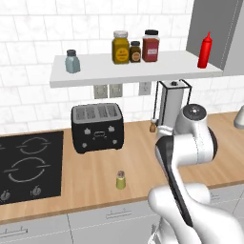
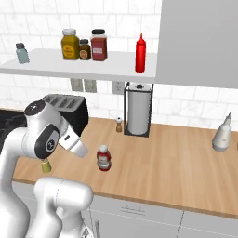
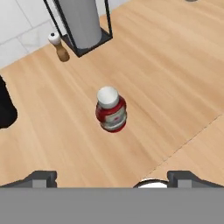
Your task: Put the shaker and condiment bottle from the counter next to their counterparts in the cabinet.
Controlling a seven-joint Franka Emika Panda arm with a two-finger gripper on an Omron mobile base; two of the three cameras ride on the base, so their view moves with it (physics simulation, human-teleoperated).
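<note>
The condiment bottle [image 3: 111, 109], stout and red with a white cap, stands upright on the counter [image 3: 175, 78], ahead of my gripper [image 3: 113, 179] and apart from it. The gripper is open, its fingertips [image 3: 41, 178] wide apart with nothing between them. The bottle [image 2: 103, 158] also stands mid-counter beside my arm. The yellow-green shaker [image 1: 121, 180] stands near the counter's front edge, partly behind my arm [image 2: 46, 166]. On the cabinet shelf [image 1: 133, 71] are the pale blue-grey shaker [image 1: 71, 61] at the left and the tall red squeeze bottle [image 1: 205, 50] at the right.
A black toaster [image 1: 96, 126] and a cooktop [image 1: 28, 167] lie to the left. A paper towel holder [image 3: 81, 22] and a tiny brown shaker [image 3: 59, 46] stand behind the bottle. Jars [image 1: 136, 46] sit mid-shelf. A pale bottle [image 2: 222, 133] stands far right.
</note>
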